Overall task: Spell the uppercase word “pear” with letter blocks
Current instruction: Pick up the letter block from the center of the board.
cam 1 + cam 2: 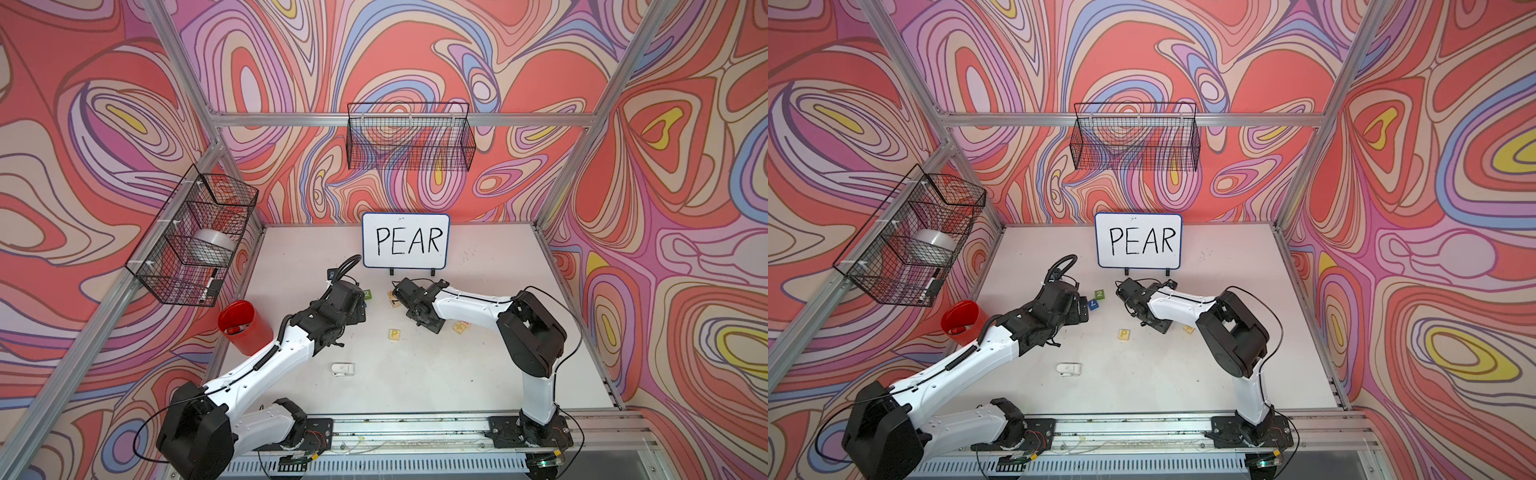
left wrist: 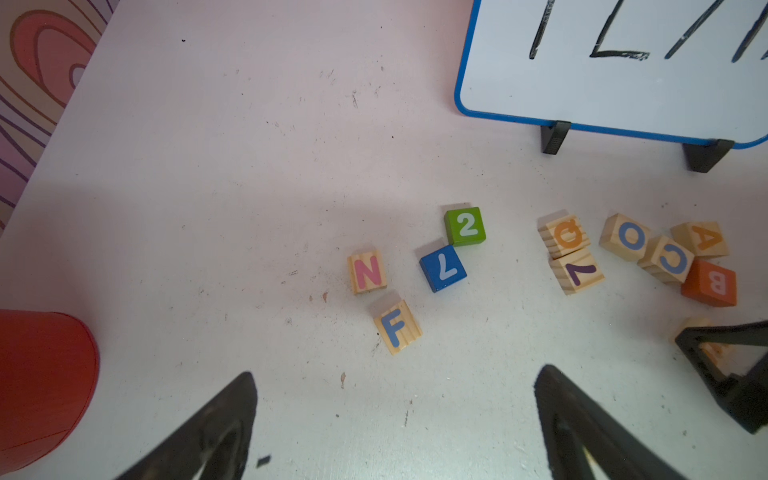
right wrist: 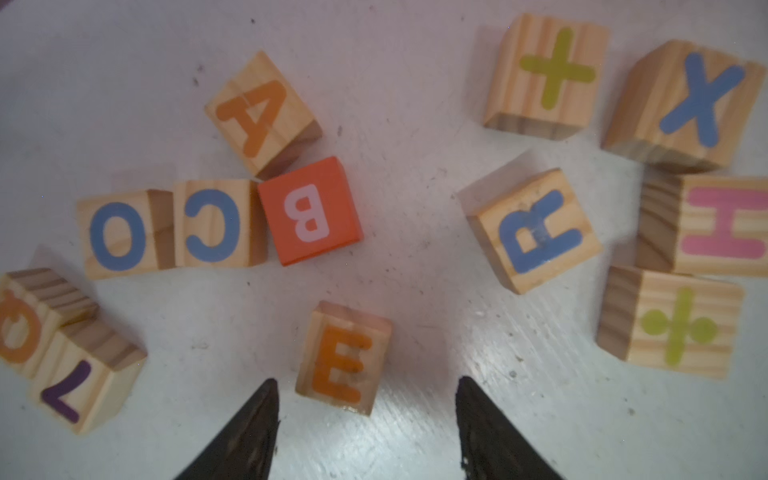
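Observation:
The P block (image 1: pixel 394 334) (image 1: pixel 1123 335) lies alone mid-table, between the two arms. In the right wrist view the E block (image 3: pixel 343 357) lies flat just ahead of my right gripper (image 3: pixel 365 384), whose jaws stand open on either side of it without touching. The A block (image 3: pixel 262 112) (image 2: pixel 702 239) touches an orange B cube (image 3: pixel 311 212). The blue R block (image 3: pixel 534 230) lies apart from them. My left gripper (image 2: pixel 397 372) hangs open above bare table, holding nothing.
A whiteboard reading PEAR (image 1: pixel 406 241) stands at the back. A red cup (image 1: pixel 245 326) is at the left, and a small white object (image 1: pixel 343 369) lies near the front. Other cubes lie around: N (image 2: pixel 368 272), F (image 2: pixel 397 328), green 2 (image 2: pixel 465 226), blue 7 (image 2: pixel 442 268), X (image 3: pixel 698 99), H (image 3: pixel 723 226).

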